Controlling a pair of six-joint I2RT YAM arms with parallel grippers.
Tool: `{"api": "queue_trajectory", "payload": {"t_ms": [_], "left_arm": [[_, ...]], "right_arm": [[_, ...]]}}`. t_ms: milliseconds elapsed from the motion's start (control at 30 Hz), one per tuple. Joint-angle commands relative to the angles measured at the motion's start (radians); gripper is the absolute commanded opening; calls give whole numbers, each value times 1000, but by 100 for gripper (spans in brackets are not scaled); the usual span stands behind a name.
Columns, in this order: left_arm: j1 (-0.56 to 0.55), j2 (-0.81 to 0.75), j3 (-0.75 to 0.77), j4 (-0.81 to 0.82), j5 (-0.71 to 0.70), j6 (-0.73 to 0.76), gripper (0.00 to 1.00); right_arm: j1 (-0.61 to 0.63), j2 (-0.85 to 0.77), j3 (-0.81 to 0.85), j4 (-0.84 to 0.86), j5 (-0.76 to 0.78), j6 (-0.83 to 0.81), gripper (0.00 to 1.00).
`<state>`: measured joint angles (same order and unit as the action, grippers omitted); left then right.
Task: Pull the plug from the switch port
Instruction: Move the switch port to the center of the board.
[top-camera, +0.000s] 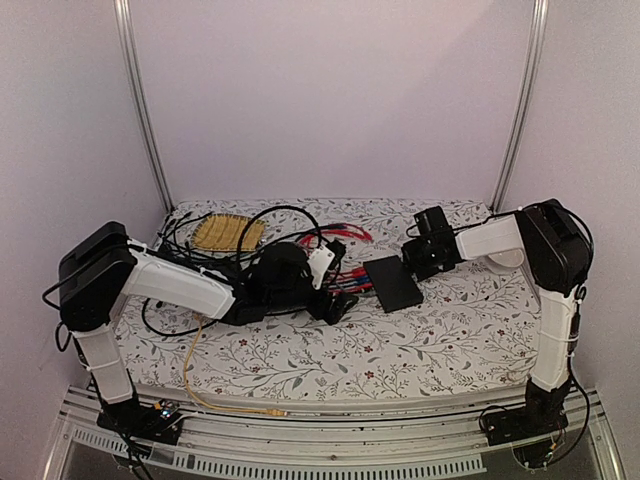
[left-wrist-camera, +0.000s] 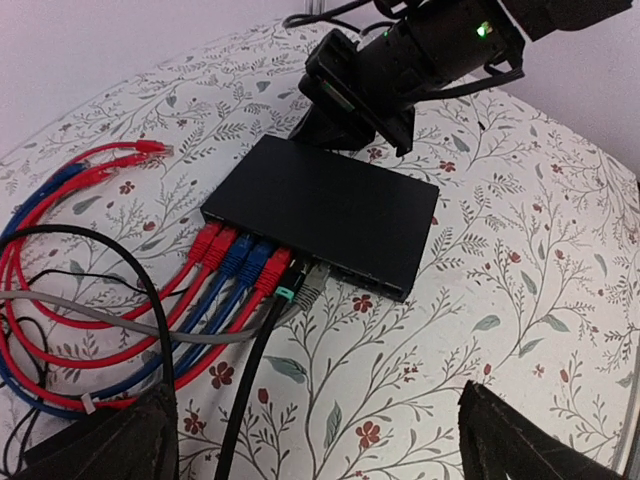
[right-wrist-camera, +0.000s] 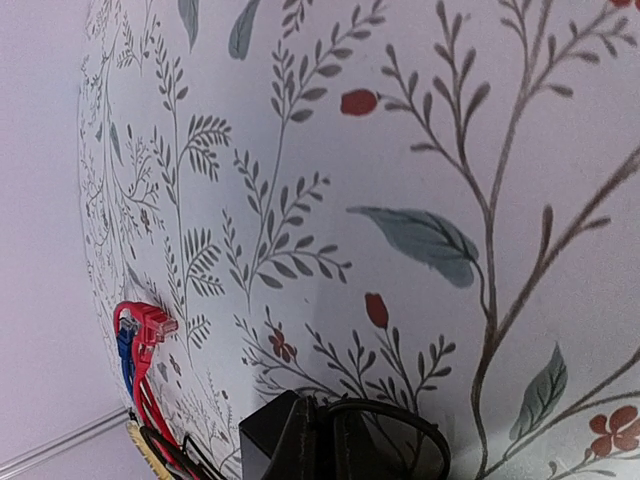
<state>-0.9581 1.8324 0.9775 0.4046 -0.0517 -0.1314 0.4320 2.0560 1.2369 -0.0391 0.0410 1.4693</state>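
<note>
The switch (left-wrist-camera: 330, 205) lay flat on the floral cloth (left-wrist-camera: 520, 260), its long axis running roughly away from the arm bases and its row of ports (left-wrist-camera: 300, 262) along the thin edge that faced the left arm. Seven ports held plugs, side by side: two red plugs (left-wrist-camera: 212, 243), then two blue plugs (left-wrist-camera: 246, 258), one more red, a black plug (left-wrist-camera: 291, 283) with a teal clip, and a clear plug on a grey cable, each pointing straight into the edge, with its cable trailing back towards the left arm (which plug was the one to be pulled could not be told). A loose red cable end (left-wrist-camera: 150, 148) lay on the cloth well apart from the switch. The left arm stretched low across the table from the left, its wrist over the tangle of cables. The left gripper (left-wrist-camera: 320, 440) was aimed at the port edge, short of the plugs, with its jaws spread wide and holding nothing. The right arm stood upright at its base and bent inward. The right gripper (left-wrist-camera: 340, 125) was angled down at the switch's opposite edge, apparently touching it, with its jaws closed and nothing seen between them. A yellow cable (top-camera: 200, 390) ran along the near table edge.
</note>
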Motion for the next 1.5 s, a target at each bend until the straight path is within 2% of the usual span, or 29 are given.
{"api": "queue_trajectory", "payload": {"t_ms": [0, 100, 367, 667, 833, 1033, 1200, 1300, 1467], "left_arm": [[-10, 57, 26, -41, 32, -75, 98], [-10, 79, 36, -51, 36, -149, 98], [-10, 181, 89, -92, 48, -310, 98], [-6, 237, 129, -76, 166, -381, 98], [16, 229, 99, -17, 234, -422, 98], [22, 213, 89, -20, 255, -431, 98], [26, 212, 95, -40, 248, -435, 98], [28, 221, 91, -43, 254, -441, 98], [28, 213, 81, -37, 257, -454, 98]], "right_arm": [[57, -32, -84, 8, -34, 47, 4], [70, -44, -126, 64, -42, 76, 4], [74, -49, -118, 54, -26, 26, 6], [77, -76, -131, 62, -78, 26, 6], [75, -86, -109, 30, -92, 25, 5], [76, -76, -68, -16, -92, -23, 6], [75, -69, -62, -27, -75, -124, 17], [74, -75, -75, -26, -77, -176, 30], [73, -90, -89, -22, -78, -294, 39]]}}
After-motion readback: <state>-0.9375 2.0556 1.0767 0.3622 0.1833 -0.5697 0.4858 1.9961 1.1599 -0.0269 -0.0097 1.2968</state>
